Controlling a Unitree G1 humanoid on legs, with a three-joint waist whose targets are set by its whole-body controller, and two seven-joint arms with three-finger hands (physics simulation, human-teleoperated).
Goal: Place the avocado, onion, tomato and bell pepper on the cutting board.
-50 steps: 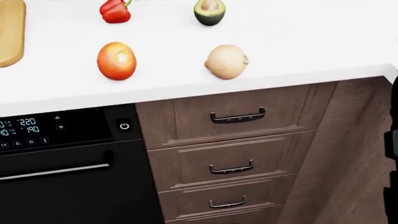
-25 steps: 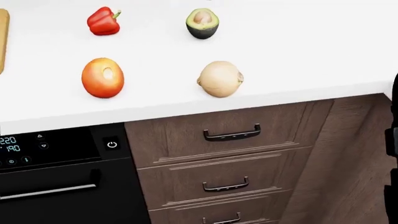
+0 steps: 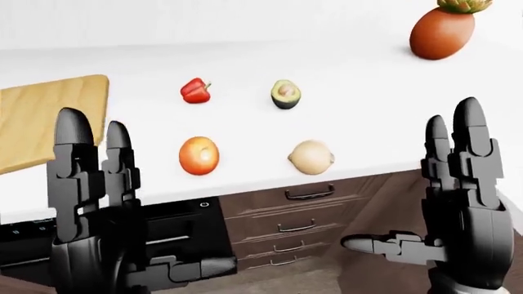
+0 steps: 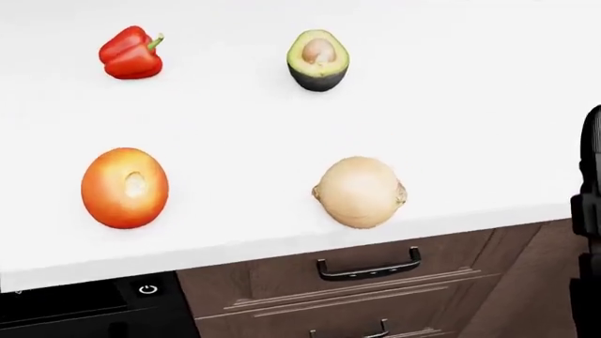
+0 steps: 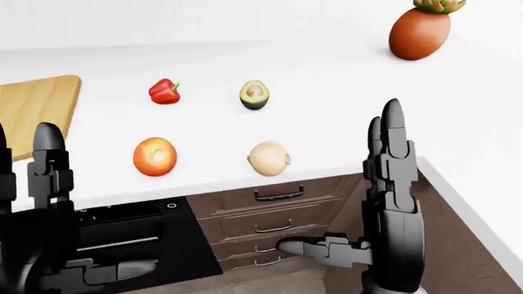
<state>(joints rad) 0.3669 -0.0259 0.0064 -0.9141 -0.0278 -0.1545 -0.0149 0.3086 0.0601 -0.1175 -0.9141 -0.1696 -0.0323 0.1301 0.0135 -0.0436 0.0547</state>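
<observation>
Left-eye view first, since it's the widest look. All four veggies sit on the white countertop [image 3: 376,116] in a loose square: red bell pepper [image 3: 194,90] upper left, halved avocado [image 3: 285,94] upper right with the pit showing, tomato [image 3: 198,155] lower left, onion [image 3: 311,157] lower right near the counter edge. None of them touch each other. The wooden cutting board [image 3: 49,119] pokes in at the left edge of the frame, bare, well apart from the pepper. Top right corner has a brown vase-like pot [image 3: 441,32] with some green on top (can't tell exactly what it is). Both hands are up in the bottom corners: left hand [image 3: 102,208] and right hand [image 3: 454,205], fingers straight and spread, thumbs sticking inward, grasping nothing.

Head view is much tighter. Just the four items, big in frame, plus a brown drawer [image 4: 375,282] with a black handle [image 4: 368,268] under the onion. No board, no pot here. Bottom left shows a sliver of black oven [image 4: 84,306] with a power symbol on its button; no readable digits. A black strip on the right edge looks like part of the robot's own arm, hard to tell more.

Right-eye view is nearly the same as the left-eye, just shifted: the board is cut off more at the left, and you see more of the stacked drawers and the counter's right-hand corner.
</observation>
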